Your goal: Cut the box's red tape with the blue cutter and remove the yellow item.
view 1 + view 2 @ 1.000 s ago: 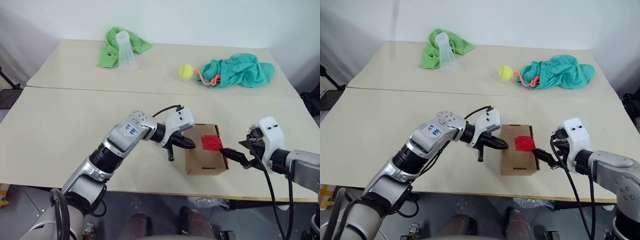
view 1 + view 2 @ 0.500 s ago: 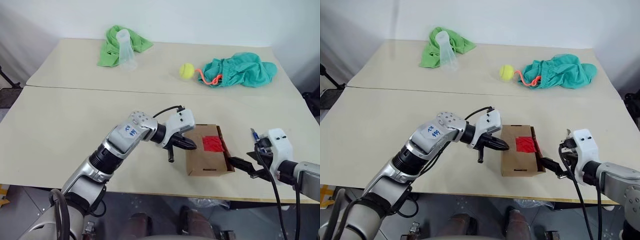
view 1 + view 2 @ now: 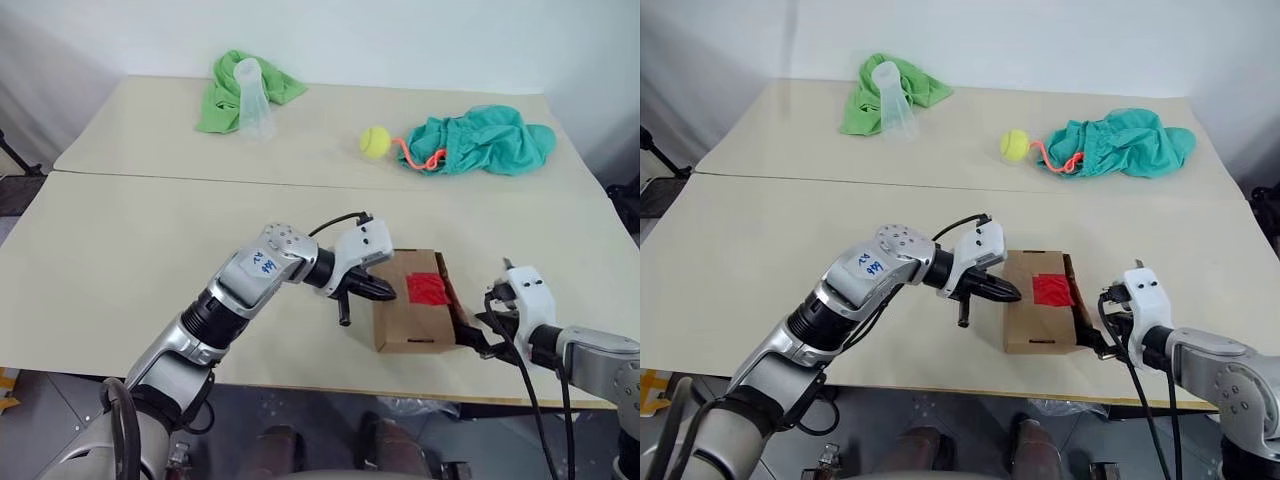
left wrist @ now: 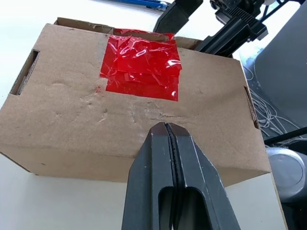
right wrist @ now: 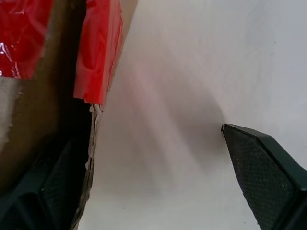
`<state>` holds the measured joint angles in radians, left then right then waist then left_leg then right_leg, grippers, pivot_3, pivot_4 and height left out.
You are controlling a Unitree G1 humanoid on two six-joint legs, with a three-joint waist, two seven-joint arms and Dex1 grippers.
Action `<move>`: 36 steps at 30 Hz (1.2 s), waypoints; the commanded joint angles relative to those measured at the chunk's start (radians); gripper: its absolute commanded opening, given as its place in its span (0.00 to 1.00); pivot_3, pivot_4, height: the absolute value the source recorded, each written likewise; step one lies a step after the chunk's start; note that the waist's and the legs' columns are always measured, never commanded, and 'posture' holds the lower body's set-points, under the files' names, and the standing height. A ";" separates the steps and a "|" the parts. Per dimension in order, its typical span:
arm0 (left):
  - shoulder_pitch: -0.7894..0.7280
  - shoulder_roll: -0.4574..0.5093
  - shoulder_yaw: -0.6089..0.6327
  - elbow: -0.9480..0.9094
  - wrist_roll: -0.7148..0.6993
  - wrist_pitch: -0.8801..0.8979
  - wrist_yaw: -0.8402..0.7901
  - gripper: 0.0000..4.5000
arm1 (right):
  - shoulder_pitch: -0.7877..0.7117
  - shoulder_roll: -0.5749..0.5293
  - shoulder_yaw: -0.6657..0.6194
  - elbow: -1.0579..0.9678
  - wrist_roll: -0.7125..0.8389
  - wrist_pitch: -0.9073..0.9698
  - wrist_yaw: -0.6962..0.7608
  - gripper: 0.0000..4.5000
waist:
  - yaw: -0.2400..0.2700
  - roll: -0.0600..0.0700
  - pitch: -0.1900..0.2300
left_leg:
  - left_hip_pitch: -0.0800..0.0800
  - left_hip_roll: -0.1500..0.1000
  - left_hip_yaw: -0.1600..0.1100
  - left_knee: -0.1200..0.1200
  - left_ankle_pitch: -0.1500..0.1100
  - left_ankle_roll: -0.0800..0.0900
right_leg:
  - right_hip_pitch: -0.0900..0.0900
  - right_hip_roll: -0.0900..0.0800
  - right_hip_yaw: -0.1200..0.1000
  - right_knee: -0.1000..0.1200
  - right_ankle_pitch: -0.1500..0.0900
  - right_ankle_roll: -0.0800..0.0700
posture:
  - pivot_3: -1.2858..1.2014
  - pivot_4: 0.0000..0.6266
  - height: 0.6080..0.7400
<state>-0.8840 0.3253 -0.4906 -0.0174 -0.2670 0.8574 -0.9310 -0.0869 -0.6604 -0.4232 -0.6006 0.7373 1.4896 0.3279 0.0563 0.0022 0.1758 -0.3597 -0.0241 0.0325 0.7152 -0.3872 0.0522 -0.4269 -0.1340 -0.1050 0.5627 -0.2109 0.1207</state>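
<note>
We take this for a robot test lab. Two plain cream benches (image 3: 150, 240) stand pushed together against a bare white wall (image 3: 400, 40), carrying scattered practice props: a green cloth (image 3: 225, 95) under a clear cup (image 3: 250, 100), a tennis ball (image 3: 374, 142), a teal cloth (image 3: 480, 140) and a taped box (image 3: 415, 315) between the two jaws. Loose cables (image 4: 268, 120) lie below the bench.

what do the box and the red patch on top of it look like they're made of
The box looks like plain brown corrugated cardboard, matte: fluted edges show at its corners and the top is dented. The red patch looks like thin glossy plastic tape: it is crinkled and catches bright glints, though the exact film can't be told.
</note>
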 commanded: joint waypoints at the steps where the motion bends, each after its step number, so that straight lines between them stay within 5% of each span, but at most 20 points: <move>1: 0.017 0.014 -0.024 0.038 0.039 0.017 0.014 0.00 | 0.064 -0.055 0.032 0.056 -0.065 -0.028 0.001 0.99 | 0.000 0.000 0.000 | 0.000 0.000 0.000 0.000 0.000 0.000 | 0.000 0.000 0.000 0.000 0.000 0.000 | 0.52 0.24 1.00; 14: 0.022 0.030 -0.008 0.037 0.038 0.025 0.026 0.00 | 0.141 -0.151 0.045 0.247 -0.109 -0.221 0.063 0.99 | 0.004 -0.004 -0.003 | 0.007 -0.001 -0.006 0.003 -0.006 0.007 | 0.016 -0.003 0.002 -0.011 0.000 0.000 | 0.52 0.24 1.00; 27: 0.016 -0.005 0.024 0.052 0.044 0.015 0.043 0.00 | 0.022 -0.043 -0.070 0.298 -0.078 -0.206 -0.015 0.99 | 0.002 -0.002 -0.001 | 0.004 -0.011 -0.010 0.002 -0.007 0.007 | 0.014 -0.011 -0.003 -0.011 0.002 0.003 | 0.52 0.24 1.00; 36: -0.062 -0.074 0.264 0.133 -0.071 0.006 0.058 0.00 | -0.043 -0.112 0.071 0.136 -0.044 -0.221 0.073 0.99 | -0.007 0.011 0.007 | 0.003 -0.008 -0.007 0.001 -0.003 0.003 | 0.012 -0.006 -0.009 -0.011 0.002 0.013 | 0.52 0.24 1.00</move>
<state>-0.9010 0.2701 -0.2830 0.1258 -0.2948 0.8802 -0.8763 -0.1151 -0.7545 -0.3923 -0.4080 0.6699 1.2704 0.3643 0.0488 0.0133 0.1831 -0.3565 -0.0315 0.0262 0.7159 -0.3897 0.0543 -0.4149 -0.1389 -0.1139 0.5524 -0.2088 0.1340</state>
